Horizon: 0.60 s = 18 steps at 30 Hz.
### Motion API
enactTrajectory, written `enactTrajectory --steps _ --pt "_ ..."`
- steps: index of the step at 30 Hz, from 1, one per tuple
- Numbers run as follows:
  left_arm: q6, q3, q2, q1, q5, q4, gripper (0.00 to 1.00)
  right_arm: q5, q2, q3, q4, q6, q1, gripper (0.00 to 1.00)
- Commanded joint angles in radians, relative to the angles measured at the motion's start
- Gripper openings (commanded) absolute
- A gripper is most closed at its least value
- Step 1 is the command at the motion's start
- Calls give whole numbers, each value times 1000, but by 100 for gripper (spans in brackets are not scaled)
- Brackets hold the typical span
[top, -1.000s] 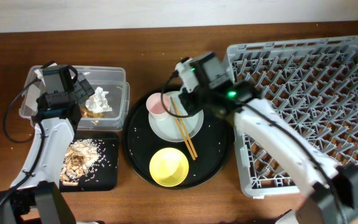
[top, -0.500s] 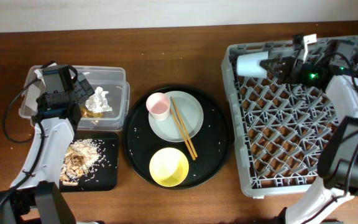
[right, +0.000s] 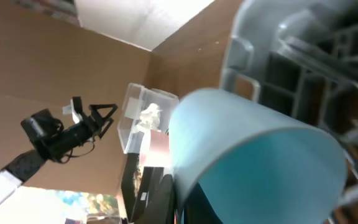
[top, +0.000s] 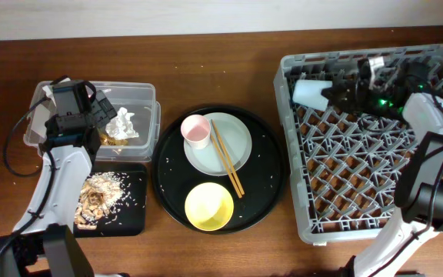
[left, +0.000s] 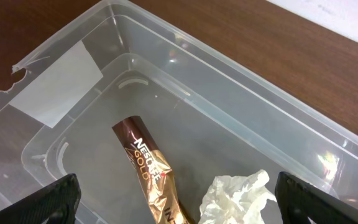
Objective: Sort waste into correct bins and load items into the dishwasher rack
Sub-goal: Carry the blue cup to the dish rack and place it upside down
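**Entry: small light-blue cup (top: 311, 92), in transit to rack**

- **Holder:** right gripper (top: 334, 95). The jaws are closed on the cup. The right wrist view is partly filled by the cup's pale blue wall (right: 253, 149), so the fingers themselves are barely seen.
- **Location:** above the far corner of the large square grey plastic lattice rack (top: 375, 185), on the side nearest the table's centre. The pictures do not show whether it touches the pegs.
- **Attitude:** on its side. Its long axis runs along the rack's far edge, and the cup projects from the jaws toward the table's centre. The mouth is the end at the jaws.
- **Governing relation:** the cup lies flat over upright pegs. Judged from this, it needs tipping mouth-down before release, or it may roll or wedge crosswise.
- **Other arm:** left gripper (top: 100, 115), fingers spread wide and holding nothing. It hangs over the clear rectangular plastic tub (left: 241, 106), which contains the brown-gold wrapper strip (left: 148, 165) and the crumpled white tissue (left: 235, 196). It is well apart from the rack, so the right arm is much the nearer.
- **Not yet loaded:** small pink cup (top: 196, 129), pale grey-green round plate (top: 237, 137), two wooden chopsticks (top: 226, 158) and yellow bowl (top: 209, 206).
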Motion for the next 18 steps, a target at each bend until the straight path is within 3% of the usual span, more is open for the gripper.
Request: enactTrajectory --steps 1,4,7,9,13,16,18 --pt "5 7 5 3 4 2 99 220 13 -9 -61 -58 -29 4" --pt "5 7 5 3 4 2 99 283 3 -8 -106 -58 -35 6" --pt "5 7 5 3 4 2 99 333 -62 -8 -158 -58 -74 15" --pt "5 7 5 3 4 2 99 458 -122 -8 -208 -58 -87 26" --pt "5 7 5 3 4 2 99 652 -193 -6 -253 -15 -88 37" --pt "5 7 5 3 4 2 99 597 -296 -5 -261 -18 -50 37" --pt "5 7 5 3 4 2 99 515 -327 -4 -216 -28 34 14"
